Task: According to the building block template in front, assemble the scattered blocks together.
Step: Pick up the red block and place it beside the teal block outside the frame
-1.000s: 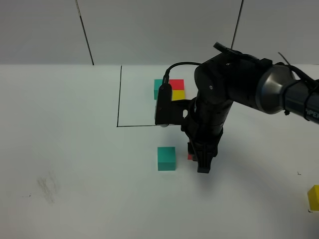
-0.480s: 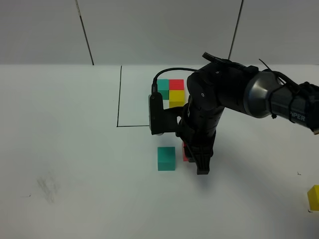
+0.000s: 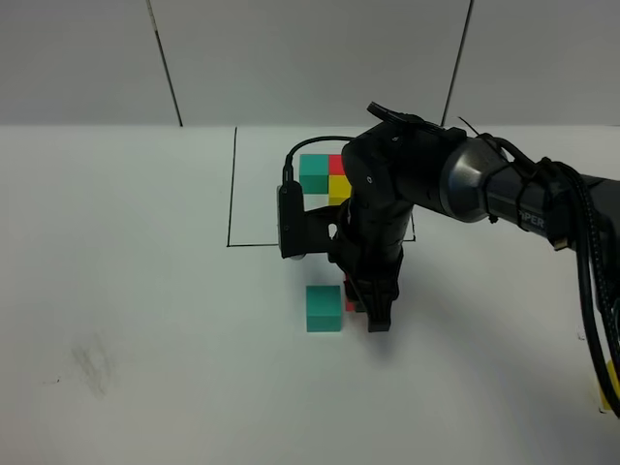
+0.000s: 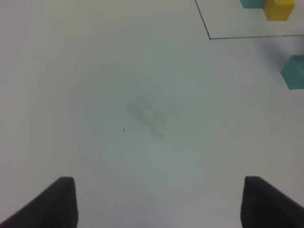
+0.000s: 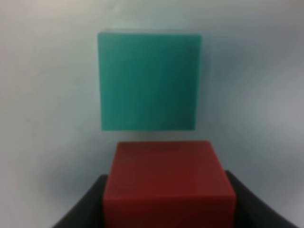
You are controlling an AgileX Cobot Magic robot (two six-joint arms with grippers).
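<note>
My right gripper (image 3: 373,315) reaches across the middle, shut on the red block (image 3: 350,304). It holds the block low over the table, just right of the teal block (image 3: 324,308). In the right wrist view the red block (image 5: 168,183) sits between my dark fingers (image 5: 85,209), with a thin gap to the teal block (image 5: 148,80). The template (image 3: 327,174) of teal, red and yellow cubes stands behind, inside the black-lined rectangle (image 3: 232,194). A sliver of the yellow block (image 3: 615,387) shows at the far right edge. My left gripper (image 4: 159,209) is open and empty over bare table.
The left wrist view shows the teal block (image 4: 294,71), the template's cubes (image 4: 279,9) and the frame's corner line (image 4: 209,37) far off. A faint smudge (image 3: 94,360) marks the white table at the front left. Cables (image 3: 591,291) hang along the right arm.
My right gripper has moved left with the red block, bringing it close beside the teal block. The teal block and the template have not moved.
</note>
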